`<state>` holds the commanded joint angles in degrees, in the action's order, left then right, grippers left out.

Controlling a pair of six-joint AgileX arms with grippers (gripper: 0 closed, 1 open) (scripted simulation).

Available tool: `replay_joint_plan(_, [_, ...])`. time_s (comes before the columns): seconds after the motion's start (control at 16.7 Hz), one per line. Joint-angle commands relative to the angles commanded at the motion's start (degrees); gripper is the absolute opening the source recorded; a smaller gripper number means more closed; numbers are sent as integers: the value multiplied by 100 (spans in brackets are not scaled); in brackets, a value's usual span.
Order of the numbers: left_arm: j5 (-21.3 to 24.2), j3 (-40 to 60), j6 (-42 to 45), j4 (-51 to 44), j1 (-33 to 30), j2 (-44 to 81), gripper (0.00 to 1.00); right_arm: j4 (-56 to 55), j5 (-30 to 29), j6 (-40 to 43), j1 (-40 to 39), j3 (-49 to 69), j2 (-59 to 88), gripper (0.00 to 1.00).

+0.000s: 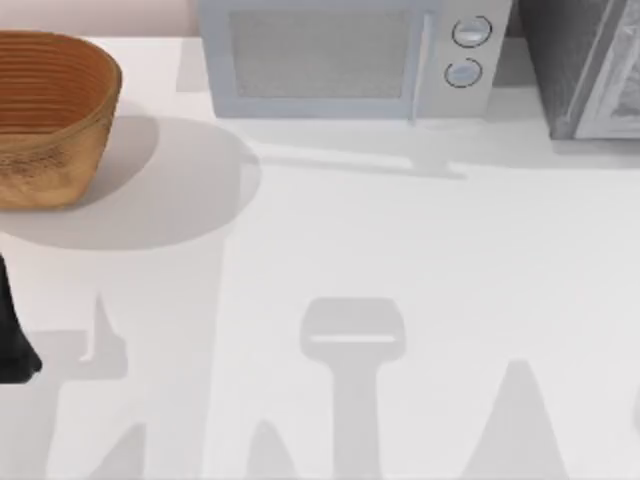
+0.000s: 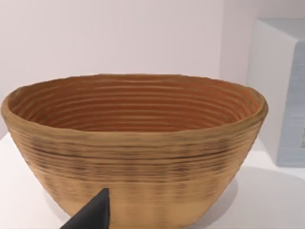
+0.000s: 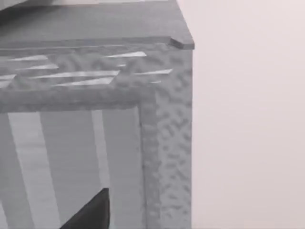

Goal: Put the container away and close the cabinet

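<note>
White table [image 1: 400, 250]: spans the top view, crossed by grey shadows. Microwave [image 1: 350, 55]: pale grey, at the rear centre of the table, door shut, two round knobs [image 1: 470, 32] on its front right panel; its white side [image 2: 281, 95] also appears in the left wrist view, beside the basket. Cabinet [image 1: 590, 65]: grey with a mottled finish, at the rear right corner of the table; the right wrist view shows one textured corner and top edge [image 3: 167, 119] at close range, with striped panels alongside it. Woven basket [image 1: 45, 115]: the container, tan outside and orange-brown inside, upright on the table at the rear left, well apart from the cabinet; its open mouth [image 2: 133, 105] faces up, nothing seen within. Left arm [image 1: 12, 340]: a dark part at the left edge of the table, nearer than the basket. Left gripper fingertip [image 2: 93, 214]: one dark tip before the basket wall; whether spread or clenched cannot be told. Right gripper fingertip [image 3: 93, 212]: one dark tip facing the cabinet; likewise impossible to tell.
</note>
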<state>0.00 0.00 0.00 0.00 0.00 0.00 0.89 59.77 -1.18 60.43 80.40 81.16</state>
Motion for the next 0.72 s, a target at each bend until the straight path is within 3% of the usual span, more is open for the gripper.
replay_joint_plan(0.36, [0,0,0,0,0,0,100,1951,-47,-3,-70,1748,-396,100])
replay_joint_plan(0.72, [0,0,0,0,0,0,100,2128,-49,-5,-61,1945,-433,100])
